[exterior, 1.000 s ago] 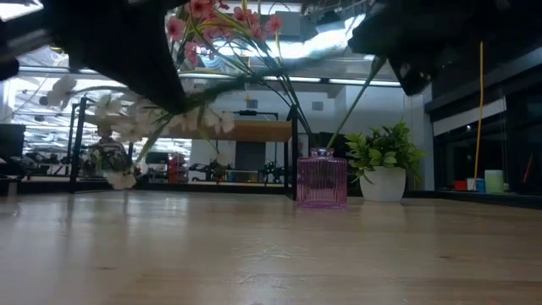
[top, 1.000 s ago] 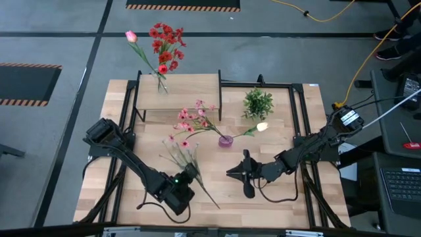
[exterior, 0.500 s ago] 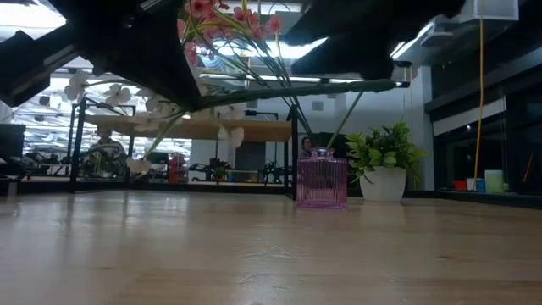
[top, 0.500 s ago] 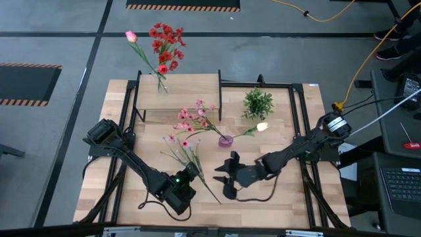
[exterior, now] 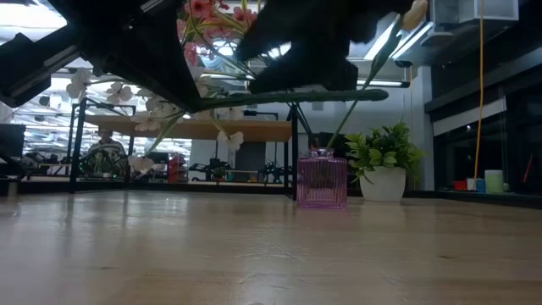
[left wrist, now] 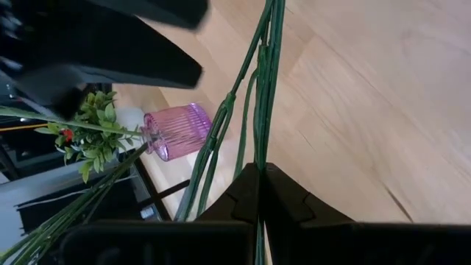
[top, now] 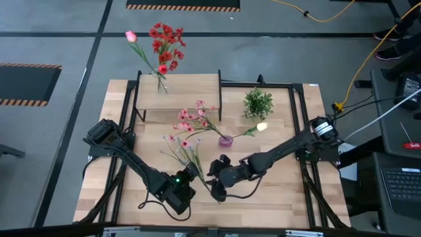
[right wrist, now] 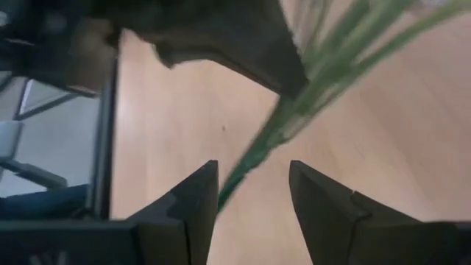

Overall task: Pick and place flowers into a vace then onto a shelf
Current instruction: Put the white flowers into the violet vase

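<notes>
stems of a pale sprig [top: 186, 157] sit clamped in the left gripper [top: 186, 172], lifted off the surface [top: 276, 197] near its front. right gripper [right wrist: 254, 188] is part-open, its fingers [right wrist: 193, 199] either side of the stem end, not yet pinching. pink vase [top: 225, 140] stands mid-surface, just behind both, already holding pink blossoms [top: 192, 115] and a cream tulip [top: 262, 126]. shelf [top: 191, 89] at the back carries a clear vase with the red cluster [top: 165, 43] and a pink tulip [top: 131, 36].

risk, as i judge it: a handover with a thin, springy stem. if the right closes off-centre, or the left lets go early, the sprig could slip and drop. swinging it toward the vase could also snag the leaning blossoms and tip the vase.
</notes>
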`<state>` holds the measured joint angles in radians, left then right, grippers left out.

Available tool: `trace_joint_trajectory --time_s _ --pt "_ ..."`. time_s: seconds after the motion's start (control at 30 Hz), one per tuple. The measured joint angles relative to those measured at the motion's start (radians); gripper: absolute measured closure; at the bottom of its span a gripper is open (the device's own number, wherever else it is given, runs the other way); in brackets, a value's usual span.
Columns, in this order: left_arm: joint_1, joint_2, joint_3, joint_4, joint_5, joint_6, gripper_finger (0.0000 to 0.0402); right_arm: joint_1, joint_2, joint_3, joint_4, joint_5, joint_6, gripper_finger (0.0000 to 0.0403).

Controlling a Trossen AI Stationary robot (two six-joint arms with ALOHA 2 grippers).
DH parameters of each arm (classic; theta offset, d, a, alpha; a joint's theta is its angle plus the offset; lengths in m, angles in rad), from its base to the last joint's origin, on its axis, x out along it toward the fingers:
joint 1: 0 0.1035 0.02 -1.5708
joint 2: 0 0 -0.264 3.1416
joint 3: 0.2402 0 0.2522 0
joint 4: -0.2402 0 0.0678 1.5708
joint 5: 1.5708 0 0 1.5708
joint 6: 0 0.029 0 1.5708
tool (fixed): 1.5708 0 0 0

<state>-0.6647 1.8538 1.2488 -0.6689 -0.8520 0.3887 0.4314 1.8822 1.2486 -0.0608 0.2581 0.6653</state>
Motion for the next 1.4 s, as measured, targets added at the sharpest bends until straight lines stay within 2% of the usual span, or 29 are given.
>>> trace_joint_trajectory --time_s 0.33,0.63,1.13,1.4 --pt "0.000 0.000 0.000 0.000 -0.002 0.003 0.0398 -0.022 0.046 0.006 -0.011 -0.022 0.033 0.0233" --pt "0.023 0.000 0.000 0.000 0.000 0.018 0.0398 -0.022 0.046 0.007 0.047 -0.026 -0.014 0.0233" --pt "0.030 0.000 0.000 0.001 -0.019 0.019 0.0398 -0.023 0.046 0.007 0.041 -0.027 -0.018 0.0233" --pt "0.049 0.000 0.000 0.038 -0.021 0.085 0.0398 -0.034 0.046 0.007 0.038 -0.028 -0.019 0.0233"
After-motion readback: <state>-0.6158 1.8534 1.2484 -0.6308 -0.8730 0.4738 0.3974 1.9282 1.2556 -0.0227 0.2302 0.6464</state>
